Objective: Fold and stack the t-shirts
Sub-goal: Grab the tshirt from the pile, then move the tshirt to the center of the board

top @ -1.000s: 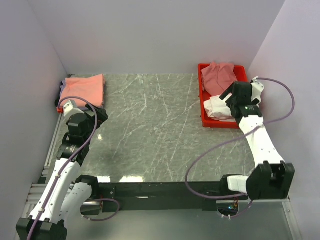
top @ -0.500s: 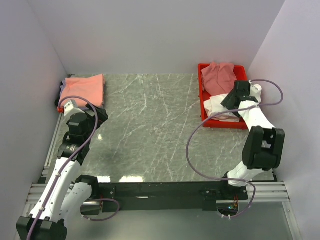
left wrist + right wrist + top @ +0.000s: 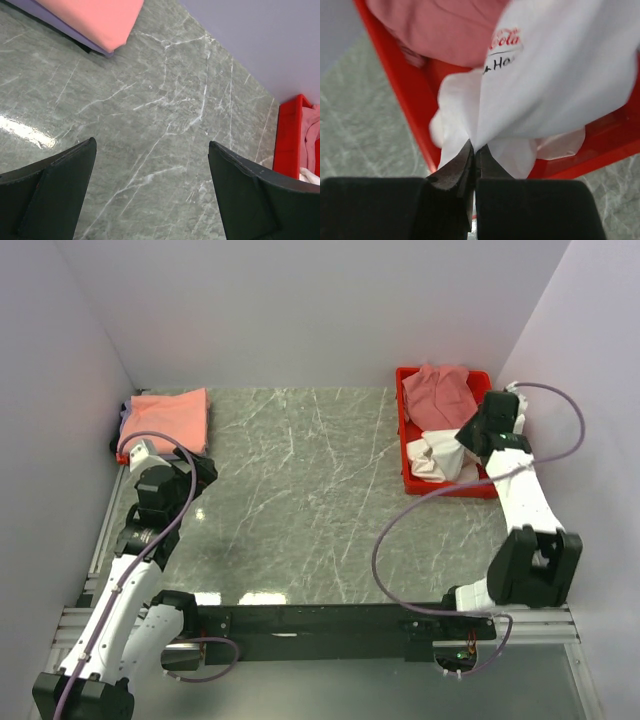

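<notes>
While over tray [image 3: 405, 95], right tool [image 3: 474, 148] (tips together) on white t-shirt [image 3: 560, 75]

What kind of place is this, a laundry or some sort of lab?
Likely a robot test cell in a lab: a left arm and right arm mounted at a marble-patterned table, plain walls boxing it in, a red tray holding a crumpled white t-shirt, and a folded salmon t-shirt.

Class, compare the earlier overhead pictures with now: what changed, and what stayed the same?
The right end effector shifted slightly rightward over the tray and closed on the white tee. The left end effector stayed open and still; the salmon tee and pink tee stayed put.
</notes>
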`<state>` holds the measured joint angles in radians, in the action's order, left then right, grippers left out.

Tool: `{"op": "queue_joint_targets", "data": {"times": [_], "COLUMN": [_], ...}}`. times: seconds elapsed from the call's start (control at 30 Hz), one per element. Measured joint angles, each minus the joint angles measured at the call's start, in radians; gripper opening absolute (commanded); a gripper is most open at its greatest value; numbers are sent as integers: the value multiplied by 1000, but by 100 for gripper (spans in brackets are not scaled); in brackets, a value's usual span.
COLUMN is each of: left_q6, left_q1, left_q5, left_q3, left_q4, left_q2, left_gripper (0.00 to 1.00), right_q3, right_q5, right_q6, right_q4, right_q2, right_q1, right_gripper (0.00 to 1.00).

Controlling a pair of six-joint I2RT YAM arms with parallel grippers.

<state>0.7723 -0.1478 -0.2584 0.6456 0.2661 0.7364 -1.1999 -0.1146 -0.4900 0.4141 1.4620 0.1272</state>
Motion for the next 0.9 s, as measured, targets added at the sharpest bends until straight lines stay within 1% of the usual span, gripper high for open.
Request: {"op": "queue_joint_targets", "data": {"times": [0.2, 0.37, 0.4, 0.5, 0.67, 0.8, 0.9], "left_q6": [3, 9, 10, 13, 32, 49, 62], "left_q1": [0, 0, 0, 0, 0, 0, 0], "left_q5": [1, 9, 11, 19, 24, 21, 20], "left_q3": [0, -2, -2, -2, -3, -3, -3], "left_q4": [-5, -16, -15, -14, -8, 8, 18], "left_q2": [-45, -92, -96, -107, -125, -132, -133], "left_gripper": [99, 99, 99, 99, 100, 99, 99], "right_q3": [-54, -172, -193, -283, -427, -546, -666], "right_q5": [2, -10, -11, -42, -39, -40, -13], "right_q6": [31, 62, 66, 88, 122, 153, 176], "right_q4": [48, 108, 113, 145, 179, 208, 245], "right_q2": [-204, -299, -308, -328, -326, -304, -260], "right_q1": [-11, -87, -104, -208, -356, -460, -537], "right_gripper": [0, 0, 0, 0, 0, 0, 0]}}
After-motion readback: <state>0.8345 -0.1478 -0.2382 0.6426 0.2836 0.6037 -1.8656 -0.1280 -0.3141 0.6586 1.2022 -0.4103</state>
